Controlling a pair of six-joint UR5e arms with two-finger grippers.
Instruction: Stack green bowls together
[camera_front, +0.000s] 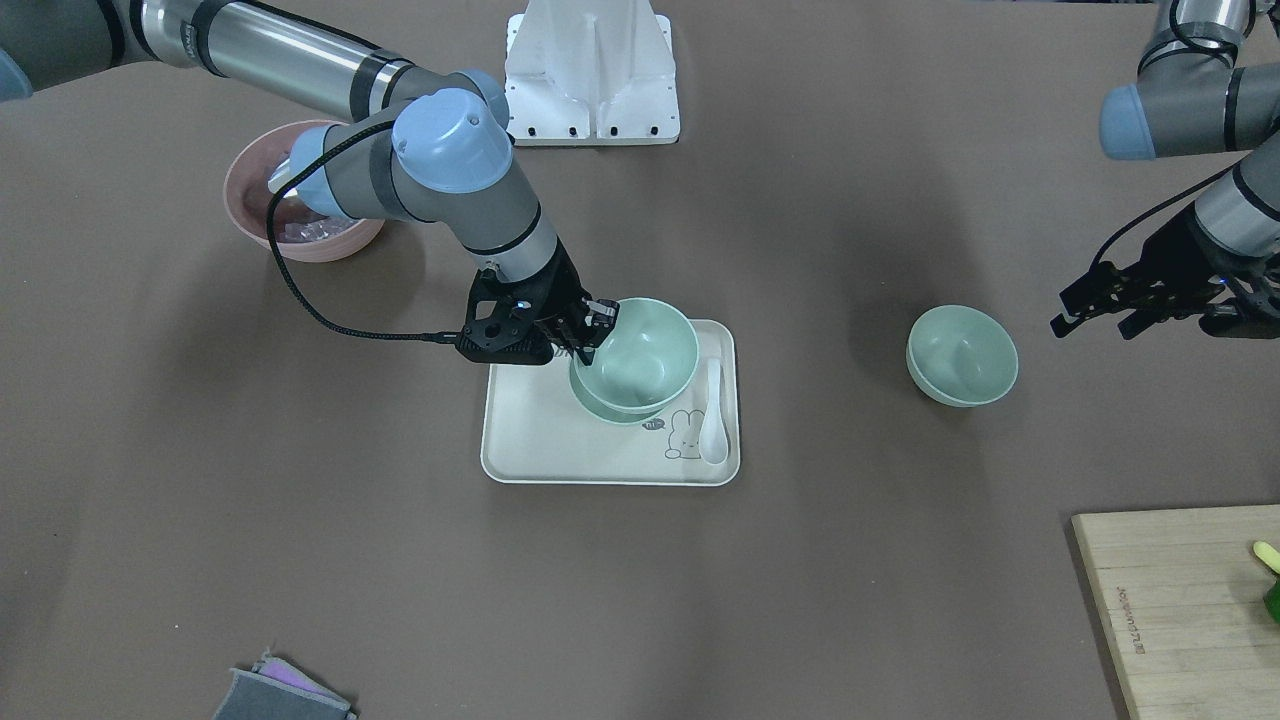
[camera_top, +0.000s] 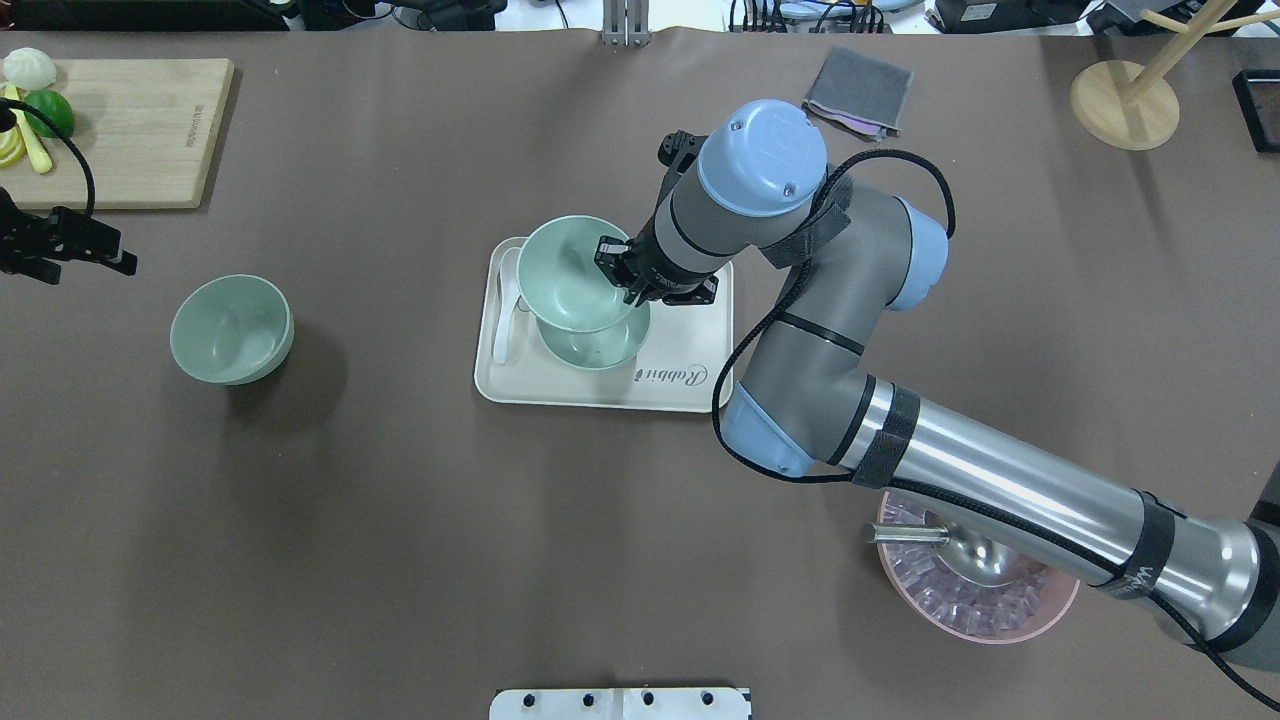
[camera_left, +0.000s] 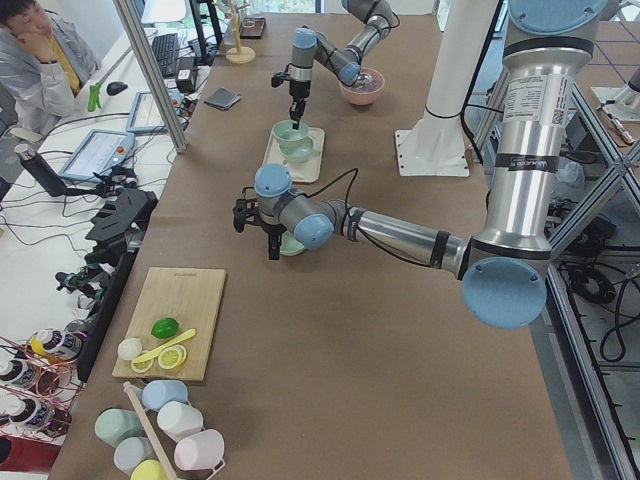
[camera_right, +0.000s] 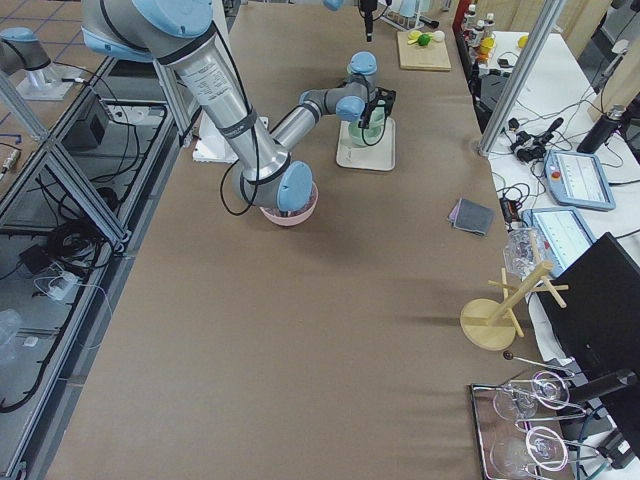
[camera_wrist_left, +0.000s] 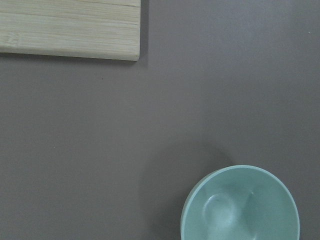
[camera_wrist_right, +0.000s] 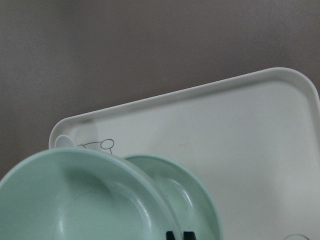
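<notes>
Nearest your right wrist lens: held green bowl (camera_wrist_right: 75, 200). Right gripper (camera_front: 598, 320) is pinching its rim, jaws closed on the wall. Beneath it, second green bowl (camera_front: 608, 408) is sitting on white tray (camera_front: 560, 445), beside white spoon (camera_front: 713, 415). Third green bowl (camera_front: 962, 355) is standing on your table (camera_front: 300, 500) near left gripper (camera_front: 1075, 308), which is hanging spread, empty.

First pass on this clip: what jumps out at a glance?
The right gripper, shut on the rim of a green bowl, holds it slightly off-centre over a second green bowl on the white tray in the middle of the table. A third green bowl sits alone toward the robot's left, near the open left gripper.
</notes>
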